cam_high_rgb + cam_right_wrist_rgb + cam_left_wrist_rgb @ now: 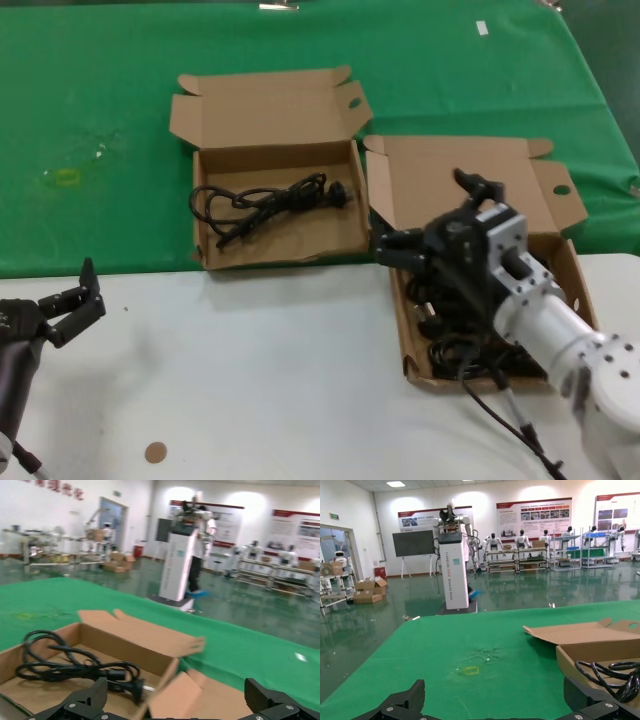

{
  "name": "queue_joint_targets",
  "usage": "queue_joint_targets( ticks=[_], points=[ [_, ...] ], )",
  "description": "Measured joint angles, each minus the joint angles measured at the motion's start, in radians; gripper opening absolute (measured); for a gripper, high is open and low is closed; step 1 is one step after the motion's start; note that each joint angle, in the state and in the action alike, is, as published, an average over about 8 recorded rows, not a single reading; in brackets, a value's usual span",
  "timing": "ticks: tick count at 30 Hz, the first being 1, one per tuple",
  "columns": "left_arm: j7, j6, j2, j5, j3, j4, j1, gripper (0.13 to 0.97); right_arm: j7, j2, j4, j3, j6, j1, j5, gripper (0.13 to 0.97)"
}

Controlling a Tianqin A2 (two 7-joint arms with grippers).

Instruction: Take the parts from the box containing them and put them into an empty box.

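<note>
The scuffed-front box [280, 255] lies on the green cloth and holds one black cord [265, 203]. To its right, the other box [470, 175] holds several tangled cords [455, 355]. My right gripper [425, 215] hovers open and empty over that box's rear left part. In the right wrist view the gripper [177, 695] is open, with the single cord [75, 667] in the scuffed box [125, 645] beyond it. My left gripper [75, 305] is open and empty over the white table at the far left. The left wrist view shows it open [495, 700] and facing the green cloth.
Both boxes' lids stand open at the back. A small brown disc [155, 452] lies on the white table [250, 370] near the front. A yellowish mark [65, 177] is on the green cloth [90, 100]. My black cable [500, 410] trails by the right arm.
</note>
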Motion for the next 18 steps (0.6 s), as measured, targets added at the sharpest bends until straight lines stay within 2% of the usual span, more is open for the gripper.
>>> queue_joint_targets(
  ticks=[12,18],
  points=[
    [0.0,0.0,0.0,0.0,0.0,0.0,0.0,0.966,0.048,0.028,0.188,0.087,0.141,-0.207,0.076,0.966],
    [0.0,0.0,0.0,0.0,0.0,0.0,0.0,0.966,0.057,0.033,0.225,0.104,0.168,-0.248,0.091,0.966]
  ],
)
